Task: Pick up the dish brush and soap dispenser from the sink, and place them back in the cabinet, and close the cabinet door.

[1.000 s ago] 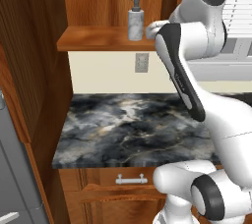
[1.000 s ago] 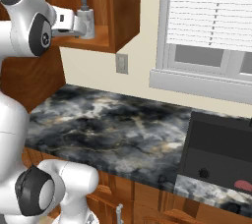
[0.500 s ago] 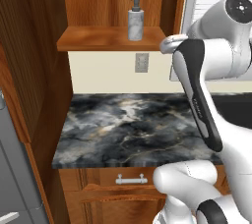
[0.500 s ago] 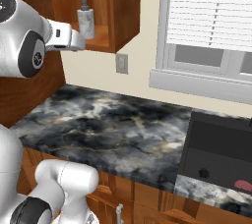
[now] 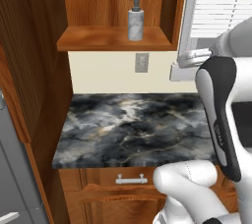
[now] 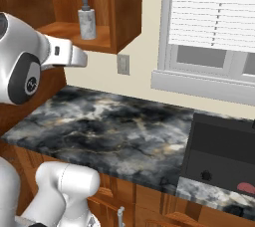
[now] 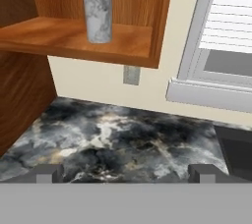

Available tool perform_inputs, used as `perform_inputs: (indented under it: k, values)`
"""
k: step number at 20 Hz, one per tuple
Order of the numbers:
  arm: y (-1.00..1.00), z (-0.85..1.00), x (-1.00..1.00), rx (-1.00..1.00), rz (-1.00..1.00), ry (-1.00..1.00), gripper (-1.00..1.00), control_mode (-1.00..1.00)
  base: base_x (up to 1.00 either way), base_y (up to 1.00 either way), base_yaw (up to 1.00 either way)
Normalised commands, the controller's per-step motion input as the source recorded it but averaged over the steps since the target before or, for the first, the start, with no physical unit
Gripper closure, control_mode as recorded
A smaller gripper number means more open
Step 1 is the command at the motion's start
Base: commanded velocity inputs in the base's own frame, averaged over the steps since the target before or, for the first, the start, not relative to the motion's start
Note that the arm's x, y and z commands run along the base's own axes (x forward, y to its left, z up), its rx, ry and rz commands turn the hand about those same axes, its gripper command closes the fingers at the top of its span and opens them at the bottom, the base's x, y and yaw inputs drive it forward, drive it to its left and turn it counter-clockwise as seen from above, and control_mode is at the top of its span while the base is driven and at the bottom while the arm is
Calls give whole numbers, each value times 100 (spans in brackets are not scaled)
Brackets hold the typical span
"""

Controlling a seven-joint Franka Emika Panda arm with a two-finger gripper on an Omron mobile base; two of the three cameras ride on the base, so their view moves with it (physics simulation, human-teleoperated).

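We are holding our hand (image 7: pixel 126 174) wide open and empty above the worktop (image 7: pixel 123 144); the soap dispenser (image 7: pixel 98 14) is standing upright in the cabinet (image 7: pixel 74 39).

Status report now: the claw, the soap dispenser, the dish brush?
Claw open, empty, above the countertop. Soap dispenser upright on cabinet shelf. Dish brush lies in the sink. Nothing in the way.

The left base view looks forward and down from behind the arm, with the cabinet (image 5: pixel 115 39) at the top middle. The right base view sees the same cabinet (image 6: pixel 94 12) from the other side, at upper left. The hand view sits closer, facing the counter (image 7: pixel 128 139) and wall.
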Motion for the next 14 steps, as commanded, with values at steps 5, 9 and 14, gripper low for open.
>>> perform_inputs:
  k: [5, 9, 14]
  values:
    - [-18, -10, -66, 0, 0, 6, -100, -100, 0, 0, 0]
    - [-9, -10, -52, 0, -1, 4, -100, -100, 0, 0, 0]
    - [-5, -19, -34, 1, 0, 3, -100, -100, 0, 0, 0]
